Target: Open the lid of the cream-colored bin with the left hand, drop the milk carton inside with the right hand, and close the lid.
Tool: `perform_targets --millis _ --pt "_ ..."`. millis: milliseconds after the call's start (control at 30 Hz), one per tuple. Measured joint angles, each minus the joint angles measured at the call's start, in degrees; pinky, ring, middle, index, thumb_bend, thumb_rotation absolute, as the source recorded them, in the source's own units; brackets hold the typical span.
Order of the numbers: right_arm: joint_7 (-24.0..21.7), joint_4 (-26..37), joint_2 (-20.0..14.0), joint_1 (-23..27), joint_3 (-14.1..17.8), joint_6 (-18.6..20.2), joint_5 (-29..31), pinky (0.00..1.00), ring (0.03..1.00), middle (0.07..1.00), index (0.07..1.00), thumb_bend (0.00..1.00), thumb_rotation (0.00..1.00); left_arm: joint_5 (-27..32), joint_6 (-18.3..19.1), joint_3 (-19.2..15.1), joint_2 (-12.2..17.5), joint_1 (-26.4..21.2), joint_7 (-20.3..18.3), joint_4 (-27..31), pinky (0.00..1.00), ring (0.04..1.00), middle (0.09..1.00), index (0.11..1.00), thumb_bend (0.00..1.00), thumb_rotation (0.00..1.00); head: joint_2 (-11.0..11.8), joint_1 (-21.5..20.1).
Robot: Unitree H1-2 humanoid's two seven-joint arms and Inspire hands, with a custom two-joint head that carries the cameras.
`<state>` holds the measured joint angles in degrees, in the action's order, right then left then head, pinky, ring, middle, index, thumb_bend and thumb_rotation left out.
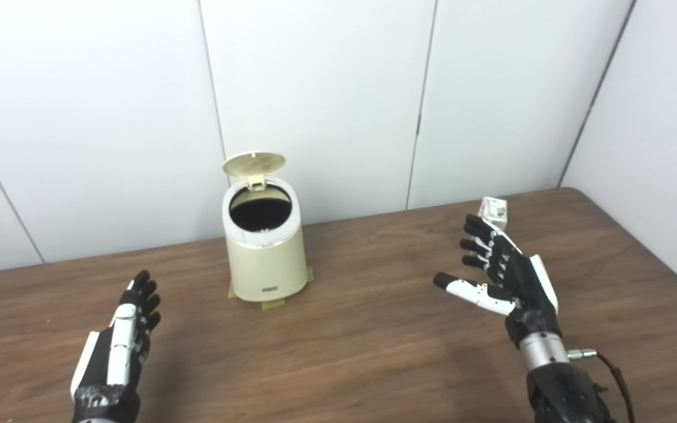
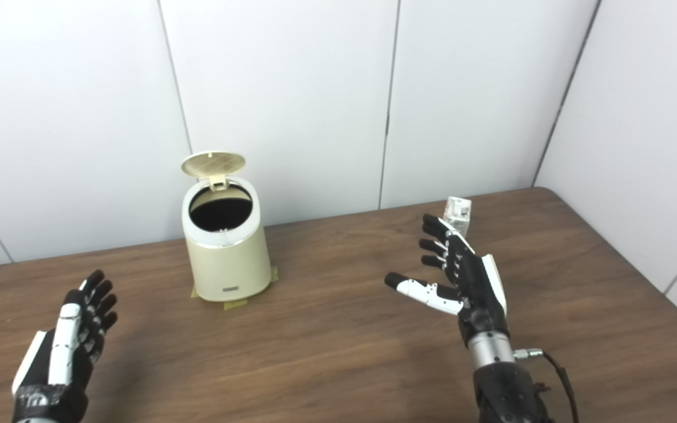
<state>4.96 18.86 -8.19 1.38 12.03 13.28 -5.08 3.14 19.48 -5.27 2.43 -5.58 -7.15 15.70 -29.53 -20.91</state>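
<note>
Left hand (image 1: 116, 346) low at the near left over the wooden table (image 1: 362, 329), fingers straight and apart, holding nothing. Right hand (image 1: 506, 273) farther in on the right, fingers spread, thumb out toward the middle, empty. Milk carton (image 1: 493, 212) upright on the table just beyond the right fingertips; contact cannot be told. Cream-colored bin (image 1: 265, 255) stands mid-table toward the back, on tape patches, well apart from both hands. Its lid (image 1: 254, 164) is tipped up at the rear, the dark inside showing. White wall panels (image 1: 315, 88) behind.
</note>
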Motion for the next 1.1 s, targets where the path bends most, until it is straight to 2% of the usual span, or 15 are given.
perform_targets --millis 167,367,467,567,667,700,800,867,900,933,1000,1067,1100 --pt "0.24 0.28 -3.13 -0.58 3.86 2.13 0.01 0.79 0.838 0.881 0.845 0.81 0.24 1.39 0.08 -0.04 0.97 -0.63 -0.01 -0.06 1.00 1.000 1.000 1.000 0.42 1.00 -0.44 -1.50" --pt "0.69 -0.39 -5.30 0.16 5.43 3.27 -0.76 0.82 0.841 0.877 0.849 0.80 0.23 1.82 0.22 0.01 1.58 -1.20 -0.02 -0.05 1.00 1.000 1.000 1.000 0.34 1.00 -0.97 -2.29" --pt "1.15 -3.31 -6.73 2.14 6.42 3.26 -0.87 0.81 0.872 0.894 0.862 0.85 0.25 1.88 0.54 -0.02 2.00 -1.35 -0.02 -0.03 1.00 1.000 1.000 1.000 0.33 1.00 -1.06 -2.47" --pt "1.26 -6.36 -8.82 4.66 6.68 3.28 -1.17 0.80 0.914 0.933 0.888 0.83 0.19 2.09 2.19 -0.32 2.36 -1.43 0.17 0.40 1.00 1.000 1.000 1.000 0.33 1.00 -1.41 -2.47" --pt "1.26 -7.71 -10.92 7.15 6.58 4.15 -1.97 0.84 0.944 0.956 0.913 0.82 0.14 2.82 2.85 -0.60 2.42 -1.48 0.37 0.62 1.00 1.000 1.000 1.000 0.32 1.00 -1.50 -2.56" --pt "1.29 -8.20 -11.30 7.89 6.44 4.34 -2.37 0.80 0.931 0.963 0.918 0.83 0.15 3.04 3.13 -0.64 2.50 -1.48 0.38 0.72 1.00 1.000 1.000 1.000 0.33 1.00 -1.50 -2.56" --pt "1.54 -12.35 -12.81 10.37 4.40 5.16 -5.02 0.61 0.801 0.945 0.930 0.88 0.19 3.06 4.07 -0.44 2.80 -1.57 0.47 1.14 1.00 1.000 1.000 1.000 0.32 1.00 -1.85 -2.29" --pt "1.64 -15.43 -13.39 11.78 3.67 6.40 -6.40 0.50 0.706 0.946 0.934 0.90 0.17 3.06 4.12 -0.17 3.18 -1.63 0.40 1.65 1.00 1.000 1.000 1.000 0.31 1.00 -2.02 -1.77" --pt "1.70 -16.73 -13.44 12.47 3.58 6.63 -6.67 0.47 0.707 0.953 0.936 0.89 0.15 3.05 4.14 -0.10 3.33 -1.66 0.38 1.88 1.00 1.000 1.000 1.000 0.31 1.00 -2.11 -1.68" --pt "1.71 -18.35 -13.50 13.20 3.46 6.68 -6.79 0.51 0.778 0.949 0.929 0.89 0.14 3.02 4.19 0.06 3.48 -1.70 0.39 2.07 1.00 1.000 1.000 1.000 0.32 1.00 -2.11 -1.68" --pt "1.66 -22.16 -14.35 14.84 2.56 6.68 -7.14 0.74 0.885 0.944 0.919 0.89 0.12 2.94 4.48 0.54 3.68 -1.85 0.37 2.44 1.00 1.000 1.000 1.000 0.33 1.00 -2.20 -1.07" --pt "1.46 -25.16 -15.64 16.38 1.57 6.65 -7.69 0.86 0.928 0.947 0.922 0.90 0.13 2.99 5.13 0.80 3.68 -1.85 0.37 3.26 1.00 1.000 1.000 1.000 0.32 1.00 -2.29 -0.80" --pt "1.41 -26.17 -16.38 17.09 1.15 6.64 -7.91 0.88 0.928 0.938 0.921 0.91 0.13 3.06 5.60 0.76 3.68 -1.84 0.38 3.95 1.00 1.000 1.000 1.000 0.32 1.00 -2.29 -0.80"
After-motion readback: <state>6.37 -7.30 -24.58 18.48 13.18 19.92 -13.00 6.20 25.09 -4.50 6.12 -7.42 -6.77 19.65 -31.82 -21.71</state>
